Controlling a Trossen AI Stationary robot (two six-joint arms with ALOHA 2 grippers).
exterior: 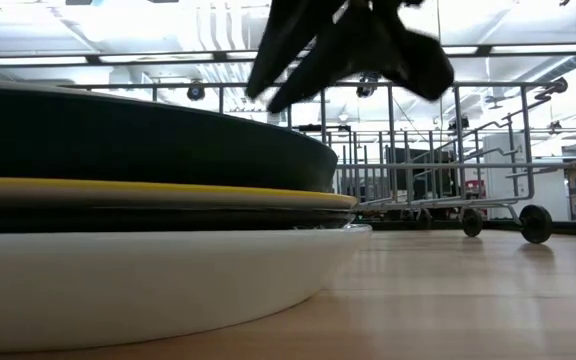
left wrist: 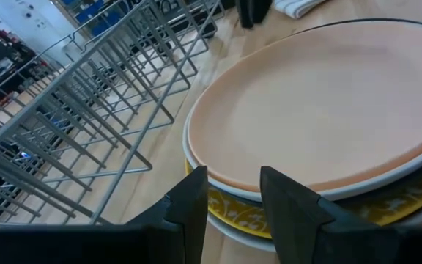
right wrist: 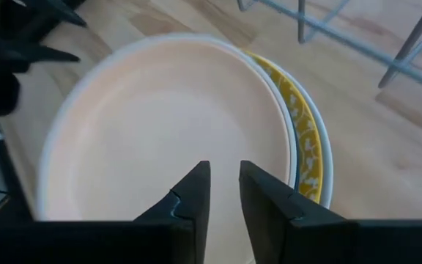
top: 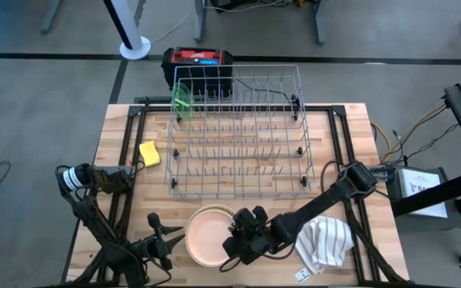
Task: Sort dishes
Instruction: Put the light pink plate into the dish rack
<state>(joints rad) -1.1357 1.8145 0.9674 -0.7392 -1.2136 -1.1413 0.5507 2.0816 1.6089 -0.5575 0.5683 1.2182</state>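
Your right gripper (top: 242, 240), fingers slightly apart and pinching nothing, hovers at the peach plate (top: 209, 236) atop the stack; your left gripper (top: 165, 238), also spread, waits beside it.

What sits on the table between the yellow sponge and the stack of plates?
Nothing: in the high view only bare wood separates the yellow sponge from the stack of plates, though the wire rack borders that stretch.

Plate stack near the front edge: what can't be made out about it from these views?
- The stack's right side in the high view: the right gripper covers it.
- Stack's left part: cut off in the low view.
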